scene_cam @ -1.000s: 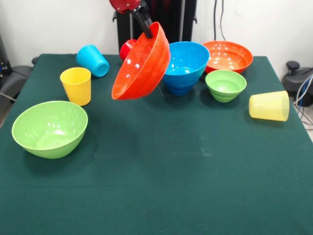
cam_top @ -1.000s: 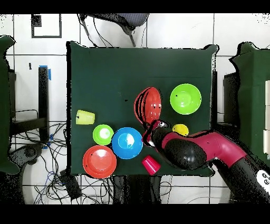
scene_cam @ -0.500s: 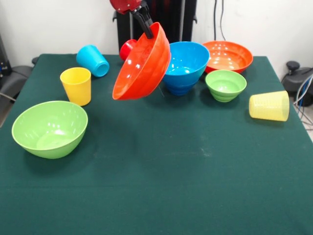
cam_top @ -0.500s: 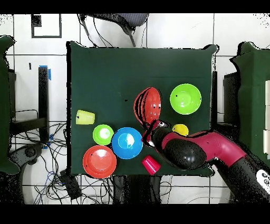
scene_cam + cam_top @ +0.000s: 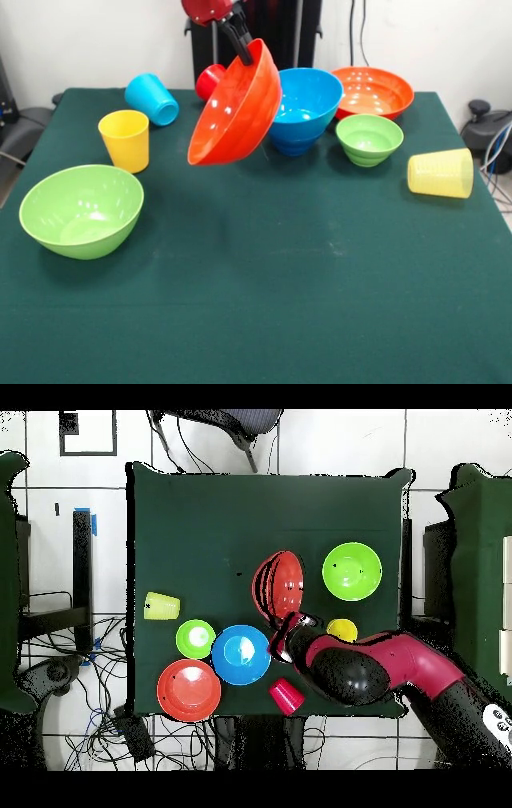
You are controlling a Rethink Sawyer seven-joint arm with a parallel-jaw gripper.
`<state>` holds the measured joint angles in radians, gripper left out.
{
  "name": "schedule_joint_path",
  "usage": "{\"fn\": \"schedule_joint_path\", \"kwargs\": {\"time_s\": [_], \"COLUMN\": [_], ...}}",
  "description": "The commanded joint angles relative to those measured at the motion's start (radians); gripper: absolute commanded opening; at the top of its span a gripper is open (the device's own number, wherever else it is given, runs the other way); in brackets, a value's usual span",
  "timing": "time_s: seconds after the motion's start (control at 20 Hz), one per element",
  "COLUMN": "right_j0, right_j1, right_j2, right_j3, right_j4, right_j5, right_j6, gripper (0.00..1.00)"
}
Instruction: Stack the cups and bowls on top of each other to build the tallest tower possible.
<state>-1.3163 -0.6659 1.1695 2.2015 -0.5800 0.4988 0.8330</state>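
- Orange-red bowl [image 5: 234, 108] tilted, lifted, rim pinched in gripper [image 5: 242, 50].
- Five bowls visible, four cups.
- Tabletop [image 5: 320, 304] near half open.

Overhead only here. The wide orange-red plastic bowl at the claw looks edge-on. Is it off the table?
Observer: Yes. The front view shows the wide orange-red plastic bowl hanging clear of the green table, steeply tilted.
Operator: Grip?
Observer: The claw is clamped on the bowl's top rim.
Operator: I can't find the light blue cup.
Observer: The light blue plastic cup lies on its side beside the upright yellow plastic cup. The red and black arm covers it in your view.
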Motion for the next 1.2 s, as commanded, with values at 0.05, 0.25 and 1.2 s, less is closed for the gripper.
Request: {"fn": "schedule_joint_path", "kwargs": {"time_s": [0.05,0.25,1.2], "right_j0": [0.01,-0.004,-0.056], "right_j1": [0.053,0.059,0.085], "right_j2": [-0.033,-0.022,0.038], "right_j3": [0.022,0.026,0.061], "right_j4": [-0.066,-0.063,-0.07], "right_j5": [-0.005,0.004,-0.025], "right_j6": [0.001,-0.007,-0.016], "gripper": [0.0,0.0,0.0]}}
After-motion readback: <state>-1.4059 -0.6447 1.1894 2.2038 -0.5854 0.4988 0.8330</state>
